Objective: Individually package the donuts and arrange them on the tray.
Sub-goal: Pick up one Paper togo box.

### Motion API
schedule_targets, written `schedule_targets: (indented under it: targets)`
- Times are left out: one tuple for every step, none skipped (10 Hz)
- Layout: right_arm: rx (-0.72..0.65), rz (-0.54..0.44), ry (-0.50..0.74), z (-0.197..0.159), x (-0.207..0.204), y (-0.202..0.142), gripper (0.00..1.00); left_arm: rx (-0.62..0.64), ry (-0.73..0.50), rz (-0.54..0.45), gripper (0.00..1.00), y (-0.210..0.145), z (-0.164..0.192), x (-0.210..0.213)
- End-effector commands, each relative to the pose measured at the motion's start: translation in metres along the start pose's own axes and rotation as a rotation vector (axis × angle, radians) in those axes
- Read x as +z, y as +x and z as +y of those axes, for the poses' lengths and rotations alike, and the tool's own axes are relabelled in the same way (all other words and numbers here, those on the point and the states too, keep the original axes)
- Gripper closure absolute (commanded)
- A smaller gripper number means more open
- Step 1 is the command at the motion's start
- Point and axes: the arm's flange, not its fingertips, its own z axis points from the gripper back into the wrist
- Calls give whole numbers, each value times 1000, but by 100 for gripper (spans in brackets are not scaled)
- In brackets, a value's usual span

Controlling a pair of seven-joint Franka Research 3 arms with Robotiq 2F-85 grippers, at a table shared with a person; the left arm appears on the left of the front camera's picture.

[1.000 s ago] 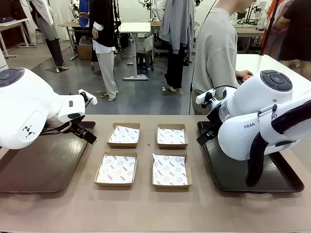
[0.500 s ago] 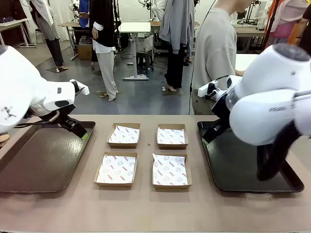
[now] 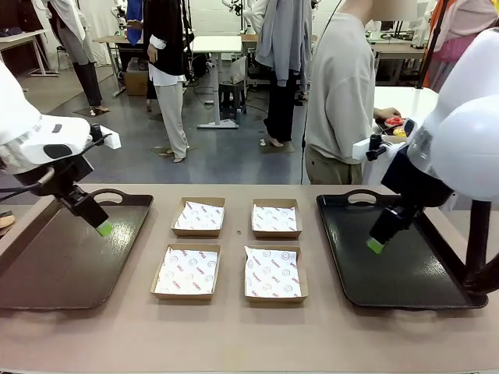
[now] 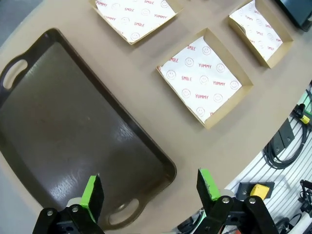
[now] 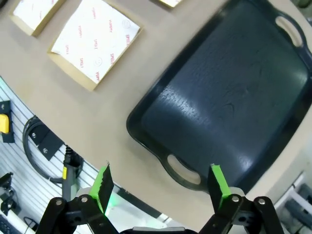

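Likely a robotics lab, white worktables (image 3: 216,44) in an open hall, grey floor (image 3: 226,156), cabled slotted panel (image 4: 285,151).

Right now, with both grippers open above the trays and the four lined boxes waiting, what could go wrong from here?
1. The paper liners seem to lie loose in the boxes. One corner stands up, so whatever is set in might drag it askew.
2. The right gripper hangs well above the right tray, near the person. A handover there could bring them too close together.
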Motion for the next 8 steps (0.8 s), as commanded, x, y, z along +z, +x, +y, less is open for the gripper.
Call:
schedule_targets:
  targets:
    - [21,-4,1,7,-3,5,0,-17,11,-9,0,6,-3,-7]
    - [21,-4,1,7,-3,5,0,-17,11,-9,0,6,-3,-7]
    - [21,-4,1,7,-3,5,0,-17,11,-9,0,6,-3,-7]
    - [21,-4,1,7,-3,5,0,-17,11,-9,0,6,-3,-7]
    - [12,4,-12,4,0,1,0,-11,8,4,0,2,-4,-2]
    - [-161,-125,251,-21,10,-13,0,197,-257,-134,0,-7,14,10]
    - [-285,-242,485,-48,16,-35,0,259,-509,-248,0,-20,28,21]
    - [-413,-318,677,-73,16,-60,0,309,-665,-314,0,-35,41,29]
